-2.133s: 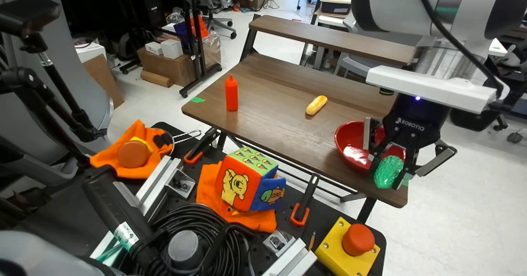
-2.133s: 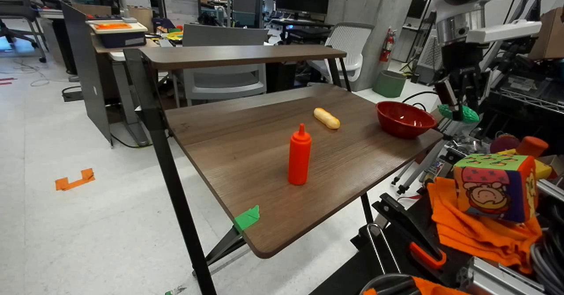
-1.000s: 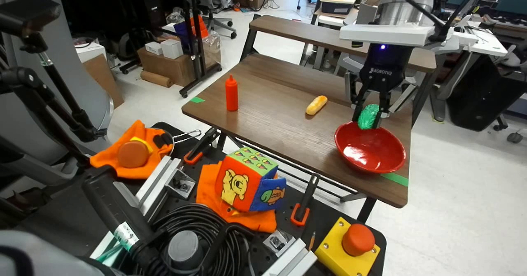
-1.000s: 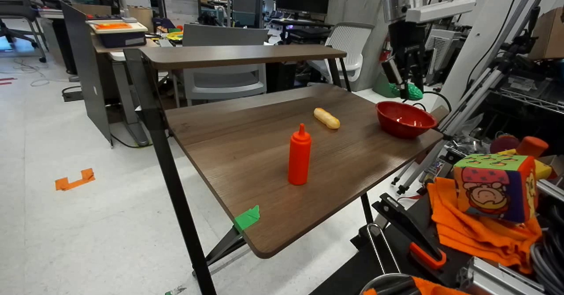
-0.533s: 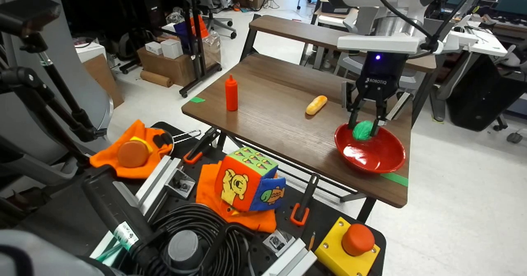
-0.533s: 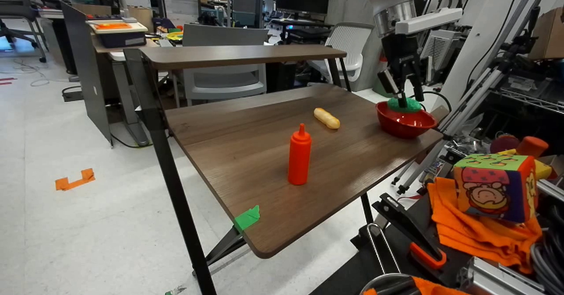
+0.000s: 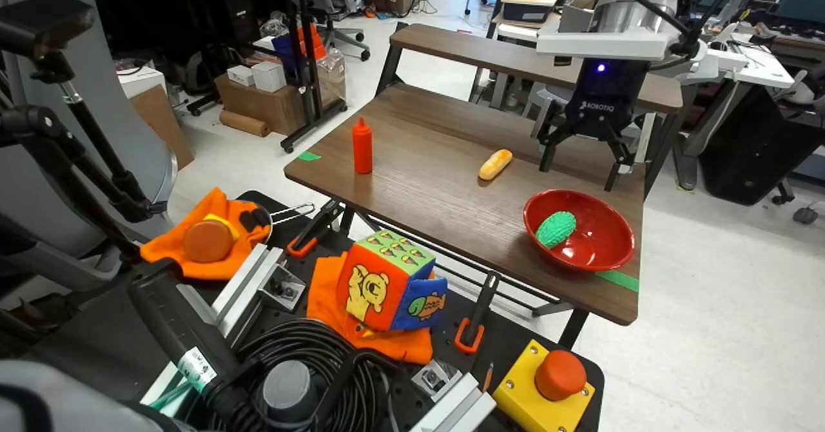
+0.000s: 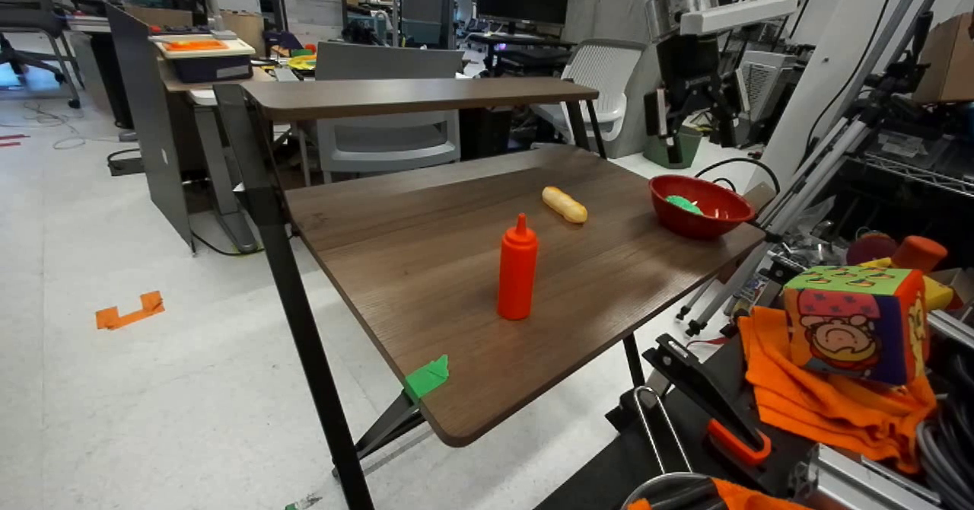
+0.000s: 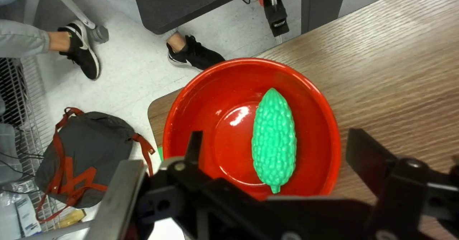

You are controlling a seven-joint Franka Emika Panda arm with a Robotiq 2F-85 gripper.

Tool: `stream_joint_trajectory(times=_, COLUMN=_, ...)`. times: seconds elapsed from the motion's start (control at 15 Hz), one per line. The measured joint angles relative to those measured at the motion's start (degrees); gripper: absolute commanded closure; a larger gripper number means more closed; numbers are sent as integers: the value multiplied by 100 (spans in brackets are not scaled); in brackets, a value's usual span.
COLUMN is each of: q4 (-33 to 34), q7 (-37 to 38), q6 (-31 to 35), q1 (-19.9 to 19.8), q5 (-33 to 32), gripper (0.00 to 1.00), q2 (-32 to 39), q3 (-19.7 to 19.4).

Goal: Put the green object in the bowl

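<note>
The green object (image 7: 556, 229), a bumpy elongated lump, lies inside the glossy red bowl (image 7: 609, 238) at the table's end. In the wrist view the green object (image 9: 274, 139) rests on its side, right of the middle of the bowl (image 9: 229, 147), its stem towards the bottom of the picture. An exterior view shows only the top of the green object (image 8: 683, 204) above the rim of the bowl (image 8: 696, 224). Above the bowl hangs my gripper (image 7: 579, 169), open wide, its fingers apart and nothing between them. It touches neither bowl nor green object.
On the wooden table (image 7: 425, 180) lie a yellow elongated piece (image 7: 495, 164) and, farther off, an upright orange-red squeeze bottle (image 7: 363, 148). A raised shelf (image 7: 515, 58) runs along one long side. Beside the table stands a cart with a cloth cube (image 7: 387, 284) and clamps.
The green object, earlier between my fingers, was carried over the bowl and lowered; now it lies in the bowl. My gripper has opened and moved up, away from it.
</note>
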Motion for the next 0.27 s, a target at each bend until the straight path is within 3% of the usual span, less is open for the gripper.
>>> stream_joint_trajectory(times=0.27, q4=-339, q7=-203, q6=-112, q1=-83, q5=344, gripper=0, q2=-643, q3=43)
